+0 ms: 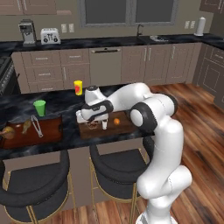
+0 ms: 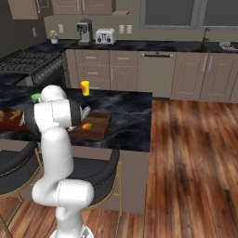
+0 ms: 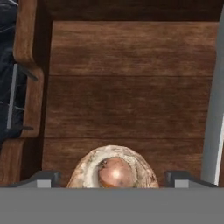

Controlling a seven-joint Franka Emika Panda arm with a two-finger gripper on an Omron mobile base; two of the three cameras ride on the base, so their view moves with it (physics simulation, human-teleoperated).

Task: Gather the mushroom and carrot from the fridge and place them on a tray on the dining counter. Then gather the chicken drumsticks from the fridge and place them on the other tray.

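The marble tabletop [image 1: 61,103] carries two trays so the vegetables and meat stay apart. On the right tray [image 1: 124,127] the carrot [image 1: 116,121] already lies; the end effector [image 1: 94,124] hangs released over the mushroom [image 3: 113,171] (seemingly just set down).

Arm bent low, fingers [image 3: 43,178] apart
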